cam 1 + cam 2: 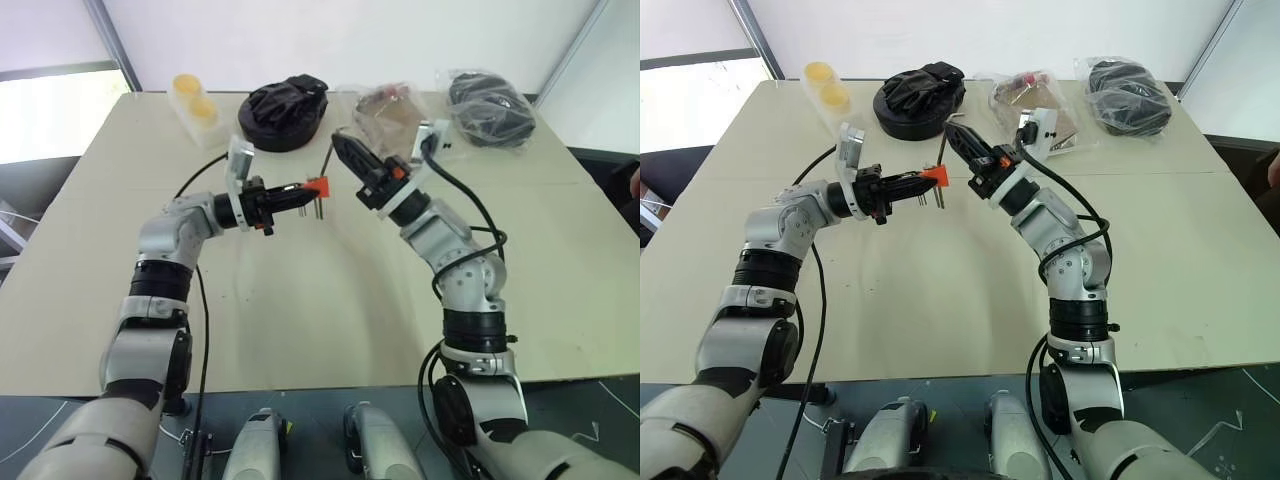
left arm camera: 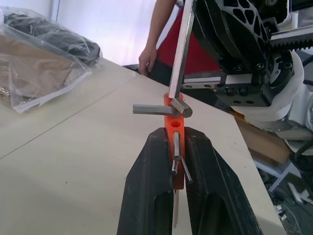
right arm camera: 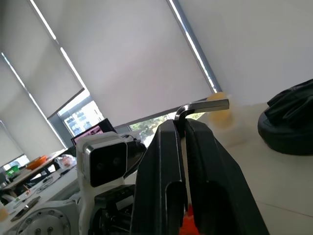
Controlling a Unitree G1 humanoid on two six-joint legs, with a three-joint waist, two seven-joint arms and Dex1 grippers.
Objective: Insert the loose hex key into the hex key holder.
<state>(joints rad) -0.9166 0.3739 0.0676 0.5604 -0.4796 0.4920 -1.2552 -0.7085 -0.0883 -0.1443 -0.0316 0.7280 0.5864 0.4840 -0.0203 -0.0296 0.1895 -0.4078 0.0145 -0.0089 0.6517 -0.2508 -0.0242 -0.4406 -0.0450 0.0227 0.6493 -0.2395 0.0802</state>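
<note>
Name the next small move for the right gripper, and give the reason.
Probably a slow push of the loose hex key down along its own length. The right gripper is shut on it, its long end already at the top of the hex key holder, which the left gripper clamps; how deep it sits I cannot tell.

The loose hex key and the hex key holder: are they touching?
Touching. In the left wrist view the loose hex key comes down and its lower end meets the top of the orange hex key holder.

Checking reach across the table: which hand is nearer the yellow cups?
Left. The left hand, shut on the holder, is mid-table just below the yellow cups; the right hand, gripping the hex key, sits farther to their right.
</note>
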